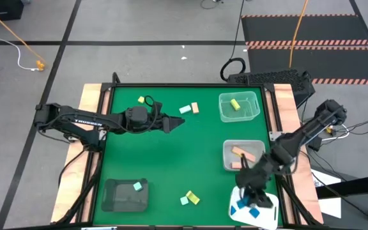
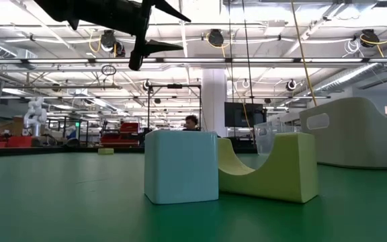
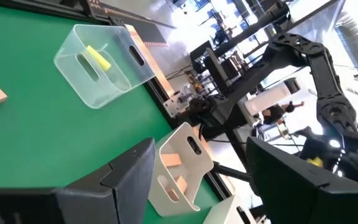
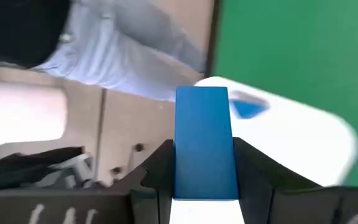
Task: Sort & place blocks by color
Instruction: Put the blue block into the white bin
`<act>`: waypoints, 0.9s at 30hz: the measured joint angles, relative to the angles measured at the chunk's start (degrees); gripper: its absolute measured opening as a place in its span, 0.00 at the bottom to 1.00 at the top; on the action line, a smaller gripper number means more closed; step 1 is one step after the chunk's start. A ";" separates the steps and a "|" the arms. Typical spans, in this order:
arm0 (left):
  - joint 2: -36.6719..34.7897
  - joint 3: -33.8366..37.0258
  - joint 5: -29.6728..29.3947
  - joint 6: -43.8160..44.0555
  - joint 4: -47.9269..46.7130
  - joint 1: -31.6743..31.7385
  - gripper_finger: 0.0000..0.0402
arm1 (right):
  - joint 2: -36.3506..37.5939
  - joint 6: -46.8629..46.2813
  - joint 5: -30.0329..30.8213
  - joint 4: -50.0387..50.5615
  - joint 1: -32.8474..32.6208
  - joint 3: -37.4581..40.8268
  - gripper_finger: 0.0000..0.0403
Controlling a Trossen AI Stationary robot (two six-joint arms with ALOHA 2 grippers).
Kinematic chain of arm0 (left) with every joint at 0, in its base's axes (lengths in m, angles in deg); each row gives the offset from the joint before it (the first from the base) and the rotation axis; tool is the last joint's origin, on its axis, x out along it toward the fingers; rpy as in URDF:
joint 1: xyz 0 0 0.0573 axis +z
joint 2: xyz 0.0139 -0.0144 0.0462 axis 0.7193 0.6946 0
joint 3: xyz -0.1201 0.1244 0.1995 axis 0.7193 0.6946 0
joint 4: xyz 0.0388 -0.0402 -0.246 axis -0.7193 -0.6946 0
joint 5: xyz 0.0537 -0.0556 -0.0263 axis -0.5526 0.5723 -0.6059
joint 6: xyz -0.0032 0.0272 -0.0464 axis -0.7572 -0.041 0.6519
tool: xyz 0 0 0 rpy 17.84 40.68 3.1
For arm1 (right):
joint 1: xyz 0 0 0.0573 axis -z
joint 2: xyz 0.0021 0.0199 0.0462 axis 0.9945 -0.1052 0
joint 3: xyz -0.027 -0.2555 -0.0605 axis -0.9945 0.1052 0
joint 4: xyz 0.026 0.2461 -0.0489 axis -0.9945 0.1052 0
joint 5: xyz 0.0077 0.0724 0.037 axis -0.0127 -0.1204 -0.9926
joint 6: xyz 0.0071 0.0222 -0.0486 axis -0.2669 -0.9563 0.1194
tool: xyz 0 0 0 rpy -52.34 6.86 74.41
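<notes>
The right pincer [image 4: 204, 163] was clamped on a blue block [image 4: 204, 140] above the white tray [image 1: 270, 214], whose contents were largely hidden. The left pincer [image 1: 179, 122] was held wide over the green surface [image 1: 171, 166]; lettering on its arm read "TROSSEN"

One camera looks straight down on the whole tabletop [image 1: 171, 160]. Another sits level on it, close behind a mint block [image 2: 181, 166]. Both wrist views look past their own jaws.
</notes>
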 joint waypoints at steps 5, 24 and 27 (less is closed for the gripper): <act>0.00 0.00 0.00 -1.02 -0.46 -0.02 0.63 | -0.13 -6.89 -0.01 -3.15 -5.39 0.02 0.27; -0.04 0.04 -0.85 -1.46 -7.82 0.09 0.63 | -10.30 -18.88 0.17 -2.39 -8.19 0.04 0.33; -0.04 0.04 -0.85 -1.46 -7.84 0.09 0.63 | -12.88 -18.81 0.22 -2.44 -8.21 0.04 0.33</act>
